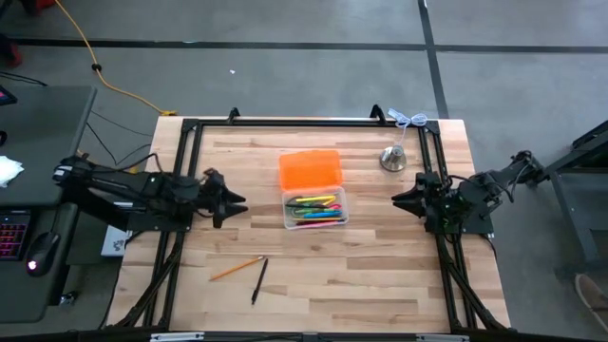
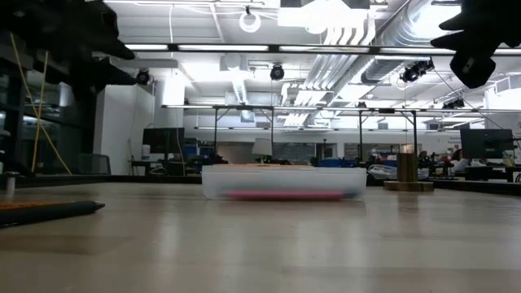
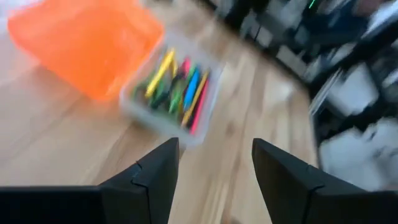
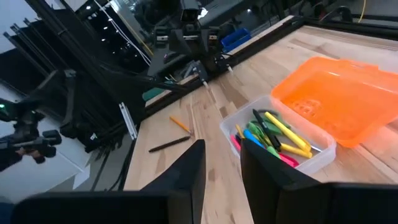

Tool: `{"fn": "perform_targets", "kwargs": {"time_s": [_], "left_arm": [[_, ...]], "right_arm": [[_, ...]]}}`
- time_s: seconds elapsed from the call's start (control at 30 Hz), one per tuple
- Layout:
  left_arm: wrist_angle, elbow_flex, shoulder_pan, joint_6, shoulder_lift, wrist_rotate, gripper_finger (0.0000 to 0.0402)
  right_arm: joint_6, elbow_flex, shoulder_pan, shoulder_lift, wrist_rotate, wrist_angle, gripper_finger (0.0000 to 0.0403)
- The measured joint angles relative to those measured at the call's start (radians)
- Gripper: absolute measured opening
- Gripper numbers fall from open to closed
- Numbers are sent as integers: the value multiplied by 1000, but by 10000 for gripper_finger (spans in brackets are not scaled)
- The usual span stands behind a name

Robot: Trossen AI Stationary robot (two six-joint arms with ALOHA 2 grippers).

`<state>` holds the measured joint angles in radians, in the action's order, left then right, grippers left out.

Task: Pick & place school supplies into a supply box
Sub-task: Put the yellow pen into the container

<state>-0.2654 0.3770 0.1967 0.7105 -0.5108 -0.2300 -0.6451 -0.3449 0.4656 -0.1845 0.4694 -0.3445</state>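
- Supply box (image 1: 315, 211) mid-table, orange lid (image 1: 310, 170) flipped open; coloured pens (image 1: 316, 208) inside.
- Orange pencil (image 1: 237, 269) and black pen (image 1: 258, 281) lie loose on the table's near-left part.
- Silver lamp-like base stands beside the box's right.
- Left gripper (image 1: 231, 200) fingers apart, empty, left of box.
- Right gripper (image 1: 403, 198) narrowly parted, empty.
- Low view: box contents blurred.

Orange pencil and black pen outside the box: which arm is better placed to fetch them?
Probably left: the pencil and pen lie on the left end effector's side of the box.
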Motion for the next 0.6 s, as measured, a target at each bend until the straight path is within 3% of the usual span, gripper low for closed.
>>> {"fn": "perform_targets", "kwargs": {"time_s": [0.2, 0.6], "left_arm": [[-289, 195, 0, 3, -208, 122, 232], [-511, 378, 0, 99, -579, 481, 232]], "right_arm": [[15, 34, 0, 58, 4, -15, 78], [-51, 183, 0, 183, -5, 21, 78]]}}
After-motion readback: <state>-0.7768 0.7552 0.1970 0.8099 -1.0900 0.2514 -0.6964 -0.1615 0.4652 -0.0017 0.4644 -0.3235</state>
